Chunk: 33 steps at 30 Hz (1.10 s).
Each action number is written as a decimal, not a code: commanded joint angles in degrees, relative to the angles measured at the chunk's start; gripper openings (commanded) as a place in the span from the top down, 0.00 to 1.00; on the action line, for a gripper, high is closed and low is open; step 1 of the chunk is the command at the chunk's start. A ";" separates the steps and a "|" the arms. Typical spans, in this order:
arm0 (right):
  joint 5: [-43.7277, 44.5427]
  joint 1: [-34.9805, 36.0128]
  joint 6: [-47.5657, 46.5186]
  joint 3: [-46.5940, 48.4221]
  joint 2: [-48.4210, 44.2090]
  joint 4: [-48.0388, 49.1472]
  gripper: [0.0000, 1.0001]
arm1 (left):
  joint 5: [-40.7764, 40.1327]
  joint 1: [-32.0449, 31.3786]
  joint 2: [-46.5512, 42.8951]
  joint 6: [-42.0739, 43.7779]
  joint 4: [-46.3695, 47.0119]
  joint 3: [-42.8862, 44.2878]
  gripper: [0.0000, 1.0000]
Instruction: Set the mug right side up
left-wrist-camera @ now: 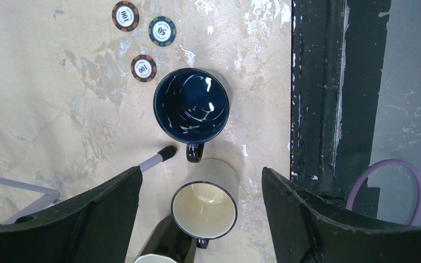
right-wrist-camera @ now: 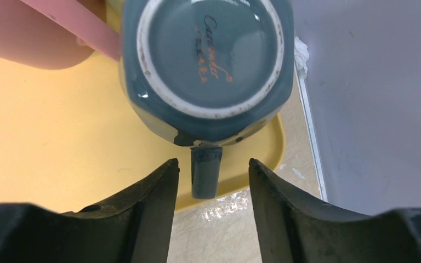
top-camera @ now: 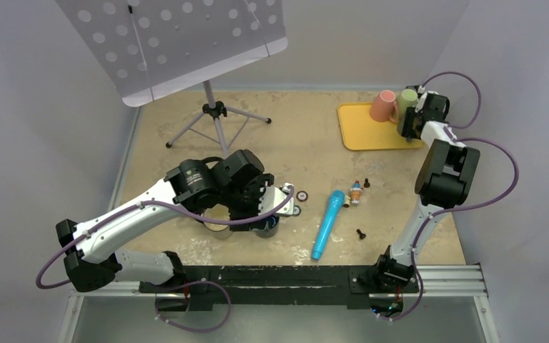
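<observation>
Yellow tray, R side: upside-down teal mug, handle btwn spread right fingers, no contact

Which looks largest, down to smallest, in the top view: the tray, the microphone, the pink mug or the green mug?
1. tray
2. microphone
3. pink mug and green mug: these look about alike, so they are left unranked.

Teal mug: upside down on yellow tray, white-ringed base up, just ahead of right hand, handle between its spread fingers.
</observation>
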 commanded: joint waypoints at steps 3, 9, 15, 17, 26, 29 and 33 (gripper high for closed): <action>-2.51 0.06 -1.04 5.72 1.93 -1.95 0.54 | 0.98 0.31 -2.48 0.03 0.04 0.41 0.17; -1.44 0.00 -1.76 7.37 2.73 -2.81 0.91 | 1.70 0.39 -2.83 -0.87 0.07 0.39 0.17; -2.28 0.11 -0.35 1.18 -9.16 0.51 1.00 | 5.99 1.34 -3.85 -4.69 1.71 -0.31 0.17; -2.65 0.32 2.10 -2.67 -16.05 3.05 1.00 | 7.76 2.95 -3.95 -6.98 3.01 0.15 0.17; -17.90 4.49 12.65 -21.18 -50.58 9.63 1.00 | 15.60 8.59 -6.43 -18.07 12.05 2.06 0.18; -28.94 9.14 14.91 -23.94 -59.71 12.13 1.00 | 22.24 11.39 -9.15 -24.08 15.44 4.98 0.17; -44.03 16.66 26.08 -28.25 -69.40 21.14 1.00 | 29.89 13.17 -8.17 -31.80 16.34 13.05 0.16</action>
